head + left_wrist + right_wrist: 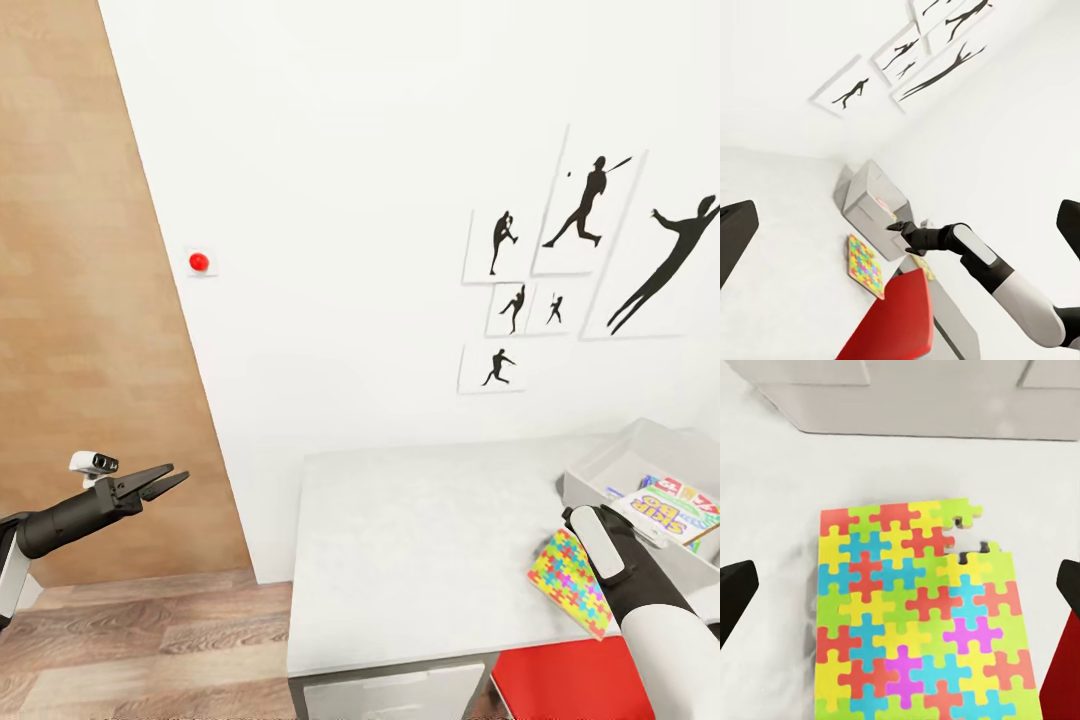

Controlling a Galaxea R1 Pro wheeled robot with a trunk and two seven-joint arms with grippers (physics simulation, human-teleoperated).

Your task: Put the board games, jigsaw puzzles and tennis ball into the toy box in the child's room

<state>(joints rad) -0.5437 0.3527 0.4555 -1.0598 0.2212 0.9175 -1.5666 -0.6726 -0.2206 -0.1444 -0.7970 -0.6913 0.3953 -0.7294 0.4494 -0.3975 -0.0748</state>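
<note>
Puzzle (570,583): one flat multicoloured slab lying on the table (420,540) at the lower right of the head frame, near the table's front edge, partly covered by the right arm; in the right wrist view the puzzle (919,619) fills the centre and bottom, with a notch of missing pieces at its upper right corner. Right gripper (900,585): poised over the puzzle, dark fingertips (735,589) at the frame's left and right edges, spread wide, holding nothing. Red chair (560,680): bottom right of the head frame, just in front of the table edge. Left gripper (165,483): lower left of the head frame, off the table over the wood floor (150,640), fingers spread wide, empty. Toy box (640,460): light grey bin at the right edge of the head frame, on the table just beyond the puzzle, with printed game boxes (670,505) inside it; the left wrist view shows the box (870,199) just past the puzzle (865,266). Wall: white, with black baseball silhouette posters (585,215) at upper right and a small red knob (199,261) at left centre; a brown panel (80,300) fills the left.
</note>
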